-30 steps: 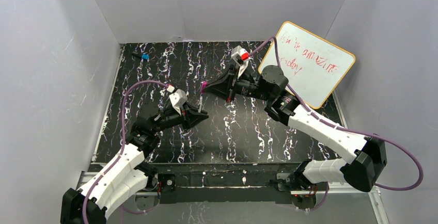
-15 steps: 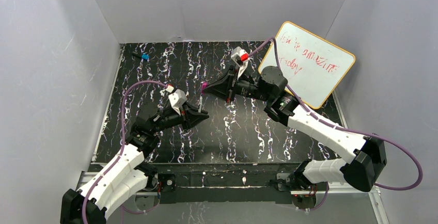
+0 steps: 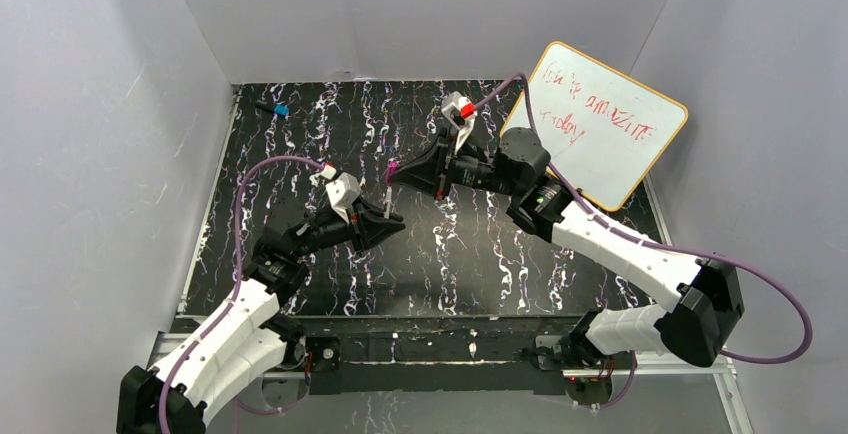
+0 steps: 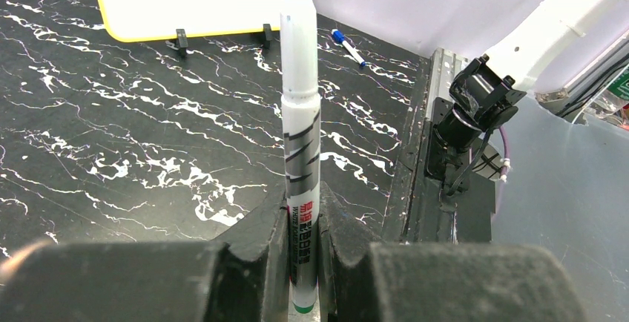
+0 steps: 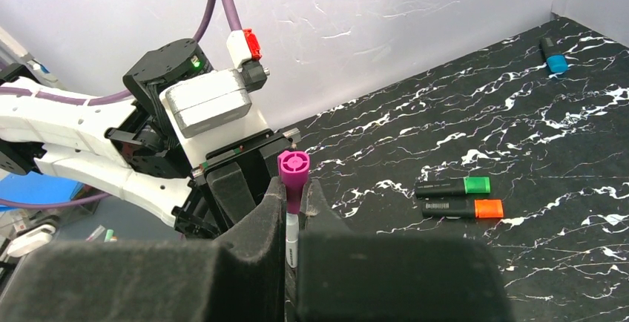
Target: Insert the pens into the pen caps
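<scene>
Right gripper [image 3: 393,173], purple cap [image 5: 294,171] edged left (toward white pen [image 4: 300,136]).

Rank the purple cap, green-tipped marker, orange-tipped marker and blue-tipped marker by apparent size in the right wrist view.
1. Orange-tipped marker and green-tipped marker: alike, longest.
2. Purple cap: shorter, but nearest the camera, so unsure.
3. Blue-tipped marker: smallest, farthest away.

Overhead view looks down; 2 close wrist views share the table [image 3: 480,254].
</scene>
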{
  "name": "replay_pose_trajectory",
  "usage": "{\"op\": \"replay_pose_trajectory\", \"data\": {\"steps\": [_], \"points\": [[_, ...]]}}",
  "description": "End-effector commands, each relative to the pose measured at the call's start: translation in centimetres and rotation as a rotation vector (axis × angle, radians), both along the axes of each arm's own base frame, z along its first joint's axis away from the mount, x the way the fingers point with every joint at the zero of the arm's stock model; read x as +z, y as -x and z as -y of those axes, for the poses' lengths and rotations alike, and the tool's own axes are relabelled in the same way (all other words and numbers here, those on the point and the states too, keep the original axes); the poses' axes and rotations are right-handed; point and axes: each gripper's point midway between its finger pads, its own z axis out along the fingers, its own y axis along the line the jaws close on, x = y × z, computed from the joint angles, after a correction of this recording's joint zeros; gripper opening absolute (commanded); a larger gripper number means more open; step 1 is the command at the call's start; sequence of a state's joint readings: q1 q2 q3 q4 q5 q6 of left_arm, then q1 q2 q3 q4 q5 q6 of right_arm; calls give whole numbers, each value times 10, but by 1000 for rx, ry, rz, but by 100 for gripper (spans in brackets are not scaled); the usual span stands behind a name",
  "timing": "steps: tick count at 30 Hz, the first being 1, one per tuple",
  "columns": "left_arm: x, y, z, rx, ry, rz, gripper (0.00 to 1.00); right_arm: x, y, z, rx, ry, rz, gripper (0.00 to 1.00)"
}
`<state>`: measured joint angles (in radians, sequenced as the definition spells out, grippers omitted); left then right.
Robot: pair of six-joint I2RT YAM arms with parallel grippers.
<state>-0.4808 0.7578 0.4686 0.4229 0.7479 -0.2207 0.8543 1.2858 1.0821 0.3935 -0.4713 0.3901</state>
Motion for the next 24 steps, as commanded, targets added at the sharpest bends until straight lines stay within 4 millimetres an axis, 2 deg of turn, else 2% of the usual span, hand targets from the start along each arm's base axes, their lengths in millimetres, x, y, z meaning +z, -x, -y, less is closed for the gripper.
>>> {"op": "replay_pose_trajectory", "data": {"steps": [1, 16, 24], "points": [[13, 3, 2, -20, 22, 42, 0, 14, 5, -3, 24, -46, 33, 1], [9, 3, 1, -13, 7, 34, 0, 20, 5, 1, 0, -52, 56, 1], [10, 1, 0, 3, 3, 45, 0, 15, 5, 2, 2, -39, 51, 1]]}}
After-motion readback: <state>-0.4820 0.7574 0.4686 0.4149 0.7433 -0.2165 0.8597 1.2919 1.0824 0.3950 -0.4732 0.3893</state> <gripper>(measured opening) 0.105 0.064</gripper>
